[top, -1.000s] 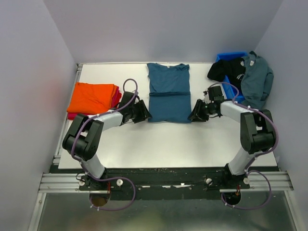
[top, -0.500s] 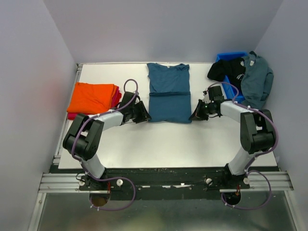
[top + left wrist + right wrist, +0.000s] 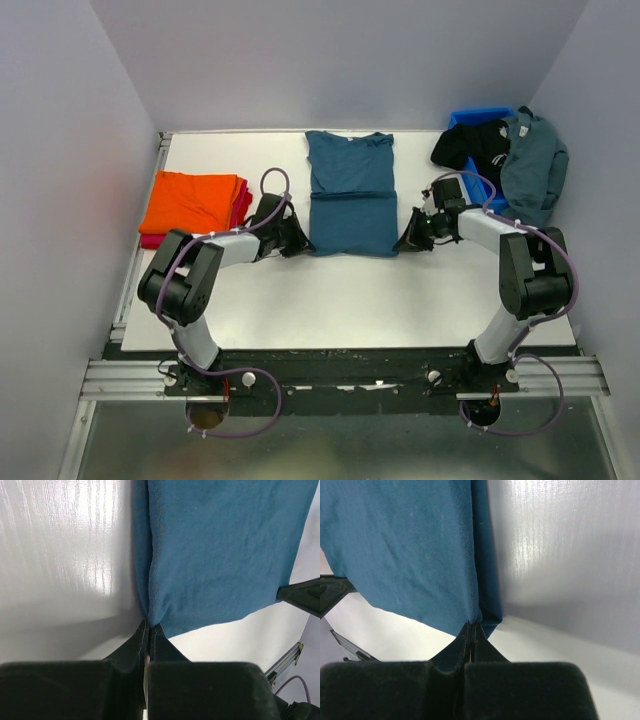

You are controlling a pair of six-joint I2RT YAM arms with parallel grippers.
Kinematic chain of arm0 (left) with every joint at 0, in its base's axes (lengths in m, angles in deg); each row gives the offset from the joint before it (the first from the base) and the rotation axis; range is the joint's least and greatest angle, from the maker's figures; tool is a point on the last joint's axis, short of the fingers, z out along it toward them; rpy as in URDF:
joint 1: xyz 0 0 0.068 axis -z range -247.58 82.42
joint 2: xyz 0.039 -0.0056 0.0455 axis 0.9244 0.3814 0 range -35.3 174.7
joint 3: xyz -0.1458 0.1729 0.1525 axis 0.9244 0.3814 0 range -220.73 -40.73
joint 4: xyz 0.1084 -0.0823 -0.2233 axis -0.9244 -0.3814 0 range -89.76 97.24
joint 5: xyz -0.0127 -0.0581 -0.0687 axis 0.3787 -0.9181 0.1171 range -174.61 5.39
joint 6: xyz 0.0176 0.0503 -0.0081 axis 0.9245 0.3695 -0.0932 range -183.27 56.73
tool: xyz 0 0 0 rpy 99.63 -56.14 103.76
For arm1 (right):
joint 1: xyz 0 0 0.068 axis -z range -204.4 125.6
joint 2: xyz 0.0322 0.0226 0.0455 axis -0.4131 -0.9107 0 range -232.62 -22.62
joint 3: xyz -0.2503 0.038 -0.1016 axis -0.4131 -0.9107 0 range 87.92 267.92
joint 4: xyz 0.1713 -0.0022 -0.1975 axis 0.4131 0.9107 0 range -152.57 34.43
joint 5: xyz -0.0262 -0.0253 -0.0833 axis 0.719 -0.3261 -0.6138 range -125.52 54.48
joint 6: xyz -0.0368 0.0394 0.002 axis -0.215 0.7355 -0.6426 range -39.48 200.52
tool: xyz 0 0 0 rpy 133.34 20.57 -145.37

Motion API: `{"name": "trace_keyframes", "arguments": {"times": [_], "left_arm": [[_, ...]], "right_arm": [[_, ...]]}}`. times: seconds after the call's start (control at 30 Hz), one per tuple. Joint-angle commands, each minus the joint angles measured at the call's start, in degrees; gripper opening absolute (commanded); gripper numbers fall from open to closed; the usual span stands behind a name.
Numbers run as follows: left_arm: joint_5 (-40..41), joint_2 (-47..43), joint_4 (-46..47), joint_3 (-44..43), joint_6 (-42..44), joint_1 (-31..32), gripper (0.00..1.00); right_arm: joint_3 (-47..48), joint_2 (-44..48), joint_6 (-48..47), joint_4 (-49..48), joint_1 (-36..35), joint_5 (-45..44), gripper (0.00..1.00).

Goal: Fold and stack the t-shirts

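Observation:
A dark teal t-shirt [image 3: 350,195] lies flat at mid-table, its lower part folded up over itself. My left gripper [image 3: 302,240] is at its near left corner and my right gripper [image 3: 401,242] at its near right corner. In the left wrist view the left gripper [image 3: 149,626] is shut, pinching the corner of the teal cloth [image 3: 220,555]. The right wrist view shows the right gripper [image 3: 471,626] pinched the same way on the teal cloth [image 3: 410,545]. A folded orange t-shirt [image 3: 190,202] lies on a red one [image 3: 243,206] at the left.
A blue bin [image 3: 478,117] stands at the back right, with a black t-shirt [image 3: 470,145] and a grey-blue one [image 3: 535,165] draped over it. The white table [image 3: 340,300] ends at a rail along its left side.
Both grippers have closed on the teal shirt's near corners, the right one first. The left gripper edged closer to the shirt's corner.

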Motion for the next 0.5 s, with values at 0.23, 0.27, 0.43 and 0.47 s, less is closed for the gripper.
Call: {"name": "trace_keyframes", "arguments": {"times": [0.23,0.27,0.43,0.47], "left_arm": [[2.13,-7.96,-8.76,-0.93,4.23,0.14,0.00],[2.39,-8.22,-9.29,-0.49,4.41,0.14,0.00],[0.56,-6.65,-7.55,3.19,4.06,0.31,0.00],[-0.06,-6.38,-6.67,4.16,3.71,0.40,0.00]], "right_arm": [[5.56,3.38,-1.25,14.85,-0.34,-10.98,0.01],[5.21,3.29,-1.24,14.95,-0.34,-11.77,0.01],[1.70,1.36,-0.90,12.75,-0.34,-8.89,0.01],[0.47,1.44,-0.46,12.23,-0.34,-8.71,0.01]]}}
